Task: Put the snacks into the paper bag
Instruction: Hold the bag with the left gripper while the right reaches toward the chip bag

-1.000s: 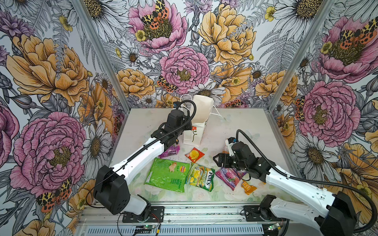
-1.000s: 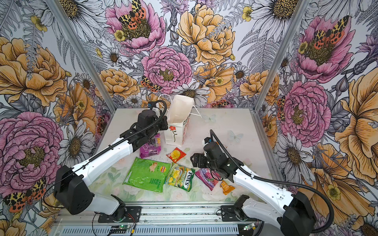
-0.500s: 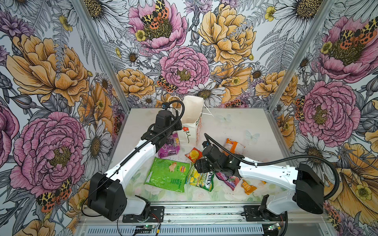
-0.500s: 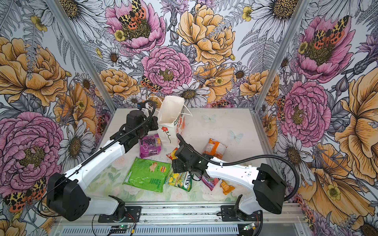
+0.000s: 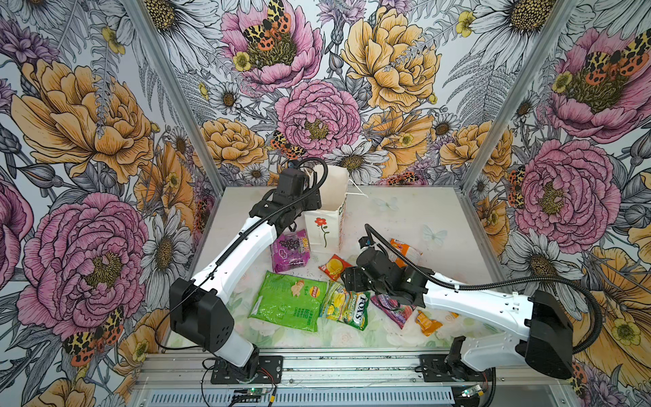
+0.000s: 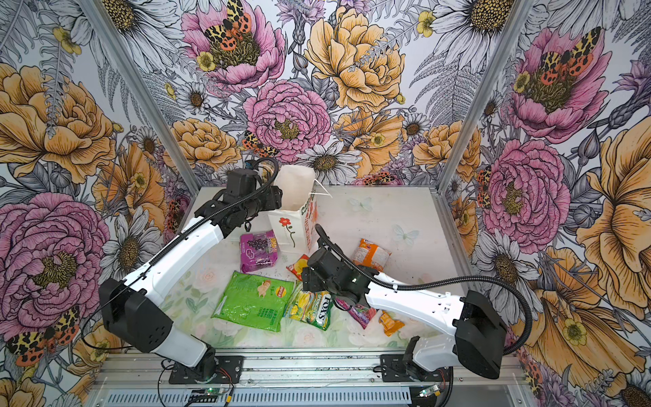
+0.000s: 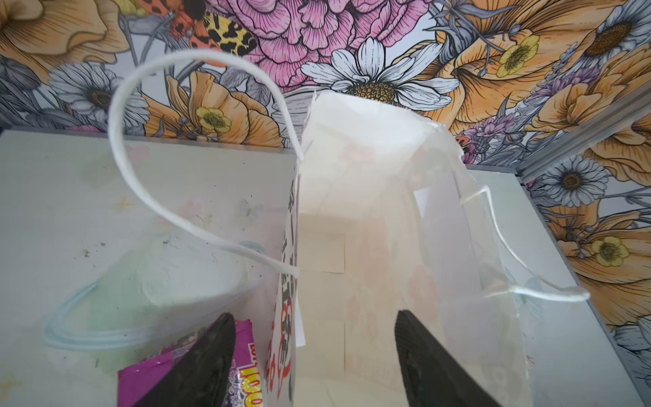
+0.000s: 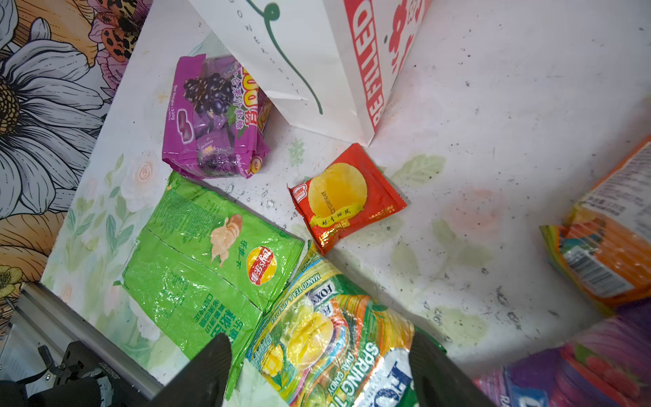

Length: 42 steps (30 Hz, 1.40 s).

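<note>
The white paper bag (image 5: 326, 225) (image 6: 292, 225) (image 7: 370, 211) stands upright with its mouth open. My left gripper (image 7: 313, 320) (image 5: 311, 201) is open astride the bag's left wall, one finger inside, one over the purple grape packet (image 5: 290, 250) (image 7: 243, 370). My right gripper (image 8: 320, 343) (image 5: 347, 282) hangs open and empty just above the green-yellow FOX'S packet (image 8: 334, 334) (image 5: 347, 306). The big green packet (image 5: 287, 299), red sachet (image 5: 334, 266), orange packet (image 5: 405, 250), purple FOX'S packet (image 5: 392, 310) and a small orange wrapper (image 5: 426, 322) lie on the table.
One cord handle (image 7: 119, 141) loops out over the table on the bag's left side. Another handle (image 7: 510, 253) droops on its other side. Flowered walls (image 5: 176, 141) close in the table on three sides. A metal rail (image 5: 352, 363) runs along the front edge.
My left gripper drew the bag leftward, then opened at its rim. My right arm swung left across the table and now sits above the green-yellow FOX'S packet, uncovering the orange packet.
</note>
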{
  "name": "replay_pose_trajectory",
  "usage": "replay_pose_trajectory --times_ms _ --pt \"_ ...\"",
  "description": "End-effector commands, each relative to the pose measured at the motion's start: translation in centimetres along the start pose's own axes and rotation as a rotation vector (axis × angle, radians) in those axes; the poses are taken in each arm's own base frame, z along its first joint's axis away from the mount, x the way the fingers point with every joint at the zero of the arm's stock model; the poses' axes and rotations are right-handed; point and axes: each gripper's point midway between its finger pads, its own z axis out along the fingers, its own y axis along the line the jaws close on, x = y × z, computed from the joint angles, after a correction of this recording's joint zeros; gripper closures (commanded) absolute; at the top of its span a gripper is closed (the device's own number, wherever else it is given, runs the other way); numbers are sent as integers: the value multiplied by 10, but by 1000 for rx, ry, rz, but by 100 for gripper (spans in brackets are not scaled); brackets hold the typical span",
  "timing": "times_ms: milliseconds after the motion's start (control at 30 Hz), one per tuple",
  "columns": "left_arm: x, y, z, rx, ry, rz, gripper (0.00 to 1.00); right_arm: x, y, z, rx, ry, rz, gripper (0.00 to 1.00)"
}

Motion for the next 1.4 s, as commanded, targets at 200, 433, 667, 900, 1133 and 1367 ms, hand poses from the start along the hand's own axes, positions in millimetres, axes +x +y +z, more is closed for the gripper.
replay_pose_trajectory --times_ms 200,433,667,900,1133,1367 --pt "17 4 19 -48 174 -5 11 2 -4 -2 -2 -1 5 19" --pt "26 2 40 -68 255 -6 33 11 9 4 -29 40 -8 19" --pt "25 6 53 -89 271 -26 73 27 25 13 -57 107 -30 19" --pt "3 32 51 -155 212 -119 100 43 45 28 -45 233 -44 23" --pt "-33 56 11 -122 42 -186 100 41 74 48 -22 265 -102 26" --pt "-36 85 -14 -100 -83 -240 100 56 96 96 10 352 -113 28"
